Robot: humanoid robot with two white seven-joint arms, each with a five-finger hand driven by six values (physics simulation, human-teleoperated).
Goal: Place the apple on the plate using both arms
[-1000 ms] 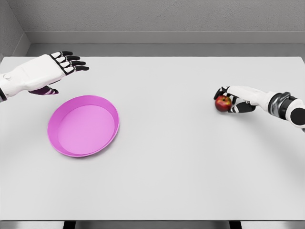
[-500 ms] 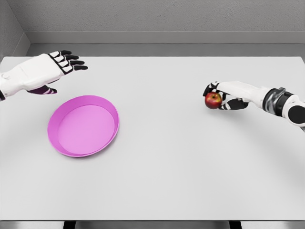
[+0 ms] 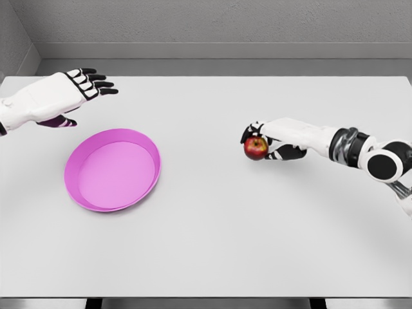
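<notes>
Right of the frame's middle, the right hand [image 3: 269, 136] is clamped on the red apple [image 3: 255, 147], its arm reaching in from the right edge. The pink plate [image 3: 152, 154] lies at centre left (its raised rim well clear of every table [image 3: 212, 244] edge), with a broad bare stretch of white tabletop between it and the apple. At upper left the left hand [image 3: 64, 93] hovers, fingers extended and holding nothing.
</notes>
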